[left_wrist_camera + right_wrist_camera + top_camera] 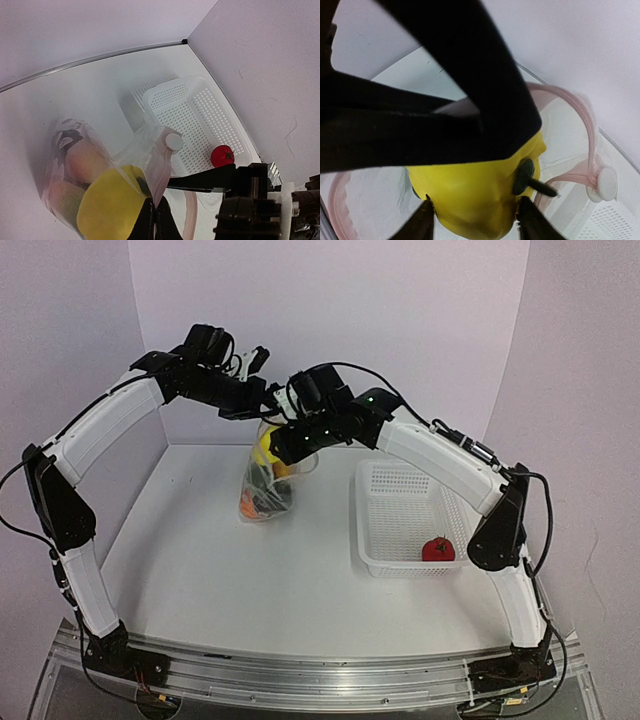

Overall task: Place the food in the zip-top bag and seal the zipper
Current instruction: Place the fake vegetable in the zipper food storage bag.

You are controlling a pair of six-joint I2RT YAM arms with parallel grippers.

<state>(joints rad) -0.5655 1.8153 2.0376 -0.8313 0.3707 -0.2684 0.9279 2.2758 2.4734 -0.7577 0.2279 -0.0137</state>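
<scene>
One red tomato [437, 549] lies in the basket [395, 480] | several pieces sit inside the zip-top bag [150, 142], which my left gripper [154, 217] pinches upright | right gripper [475, 220] clasps the yellow pepper [475, 192] at its mouth | zipper [587, 125] unsealed

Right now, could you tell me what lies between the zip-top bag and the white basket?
Only bare table lies between the zip-top bag and the basket, as the top view shows.

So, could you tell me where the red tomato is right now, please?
In the top view the red tomato lies alone in the white basket, at its near right corner, well right of the zip-top bag.
</scene>
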